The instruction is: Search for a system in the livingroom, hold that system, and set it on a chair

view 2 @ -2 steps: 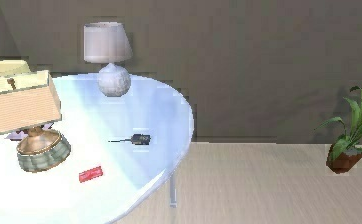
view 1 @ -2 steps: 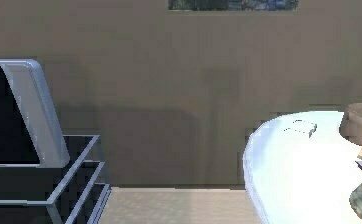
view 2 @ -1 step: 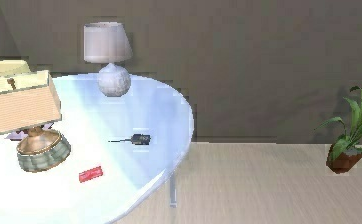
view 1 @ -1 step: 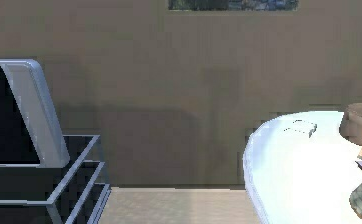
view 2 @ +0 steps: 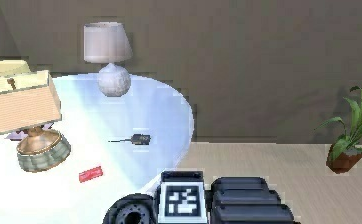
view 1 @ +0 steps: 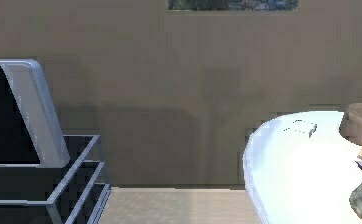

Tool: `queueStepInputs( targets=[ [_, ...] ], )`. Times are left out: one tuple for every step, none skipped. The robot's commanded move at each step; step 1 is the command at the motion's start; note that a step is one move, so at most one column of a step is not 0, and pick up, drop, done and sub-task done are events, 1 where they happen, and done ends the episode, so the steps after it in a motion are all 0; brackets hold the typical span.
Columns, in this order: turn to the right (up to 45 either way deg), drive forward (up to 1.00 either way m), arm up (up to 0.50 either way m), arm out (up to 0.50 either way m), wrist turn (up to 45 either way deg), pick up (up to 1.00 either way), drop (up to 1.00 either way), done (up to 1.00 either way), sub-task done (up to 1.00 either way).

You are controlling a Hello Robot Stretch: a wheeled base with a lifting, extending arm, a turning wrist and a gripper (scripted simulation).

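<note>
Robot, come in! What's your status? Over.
Gripper low at the arm side view's bottom edge, load cannot be told. Small dark corded thing lying on white table, possibly the system. White lamp and tan lamp stand nearby.

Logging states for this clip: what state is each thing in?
television: upright, screen dark
white lamp: upright on table
beige-shaded lamp: upright
dark corded thing: lying flat
red thing: lying flat
potted plant: upright
gripper: cannot tell whether it holds anything

No legible text, numbers or brands anywhere. The white marker square [view 2: 184, 200] at the near edge shows black marks only, no letters.
</note>
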Motion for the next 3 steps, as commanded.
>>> queueStepInputs(
  targets=[
    [0.0,0.0,0.0,0.48,0.0,0.0,0.0,0.0,0.0],
    [0.0,0.0,0.0,0.0,45.0,0.0,0.0,0.0,0.0],
    [0.0,0.0,0.0,0.0,45.0,0.0,0.0,0.0,0.0]
  ],
)
